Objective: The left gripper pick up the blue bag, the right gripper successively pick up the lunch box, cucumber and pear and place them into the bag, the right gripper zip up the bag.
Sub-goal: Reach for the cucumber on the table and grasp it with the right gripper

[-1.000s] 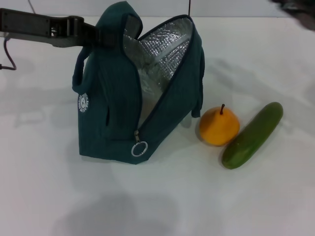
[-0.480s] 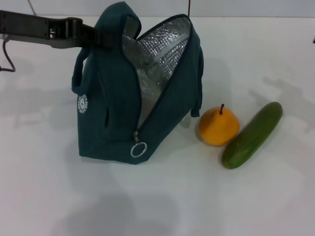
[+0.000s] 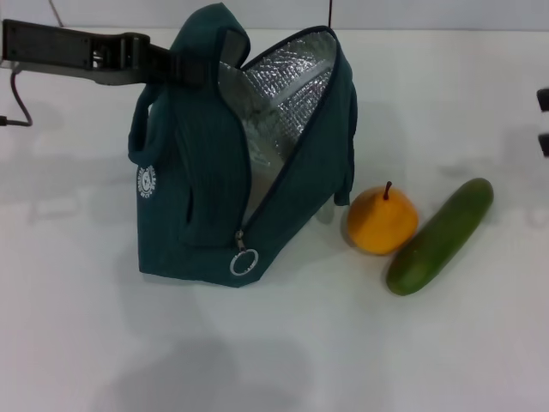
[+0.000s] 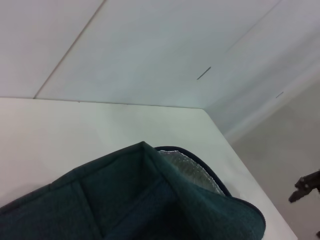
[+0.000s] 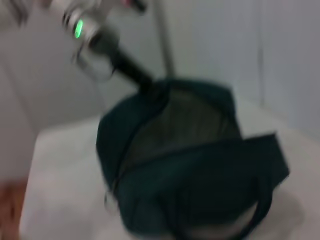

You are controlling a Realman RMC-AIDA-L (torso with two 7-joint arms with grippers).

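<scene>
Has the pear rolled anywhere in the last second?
No. The pear sits where it was, touching the cucumber and just right of the blue bag.

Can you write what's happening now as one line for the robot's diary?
left tool: holding blue bag open | right tool: at table edge | pear, cucumber: on table

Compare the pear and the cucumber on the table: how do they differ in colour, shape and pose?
The pear is yellow-orange; the cucumber is dark green. The pear is squat and round; the cucumber is long and slim. The pear stands stem-up; the cucumber lies flat, angled. Both rest on the white table, outside the blue bag.
</scene>
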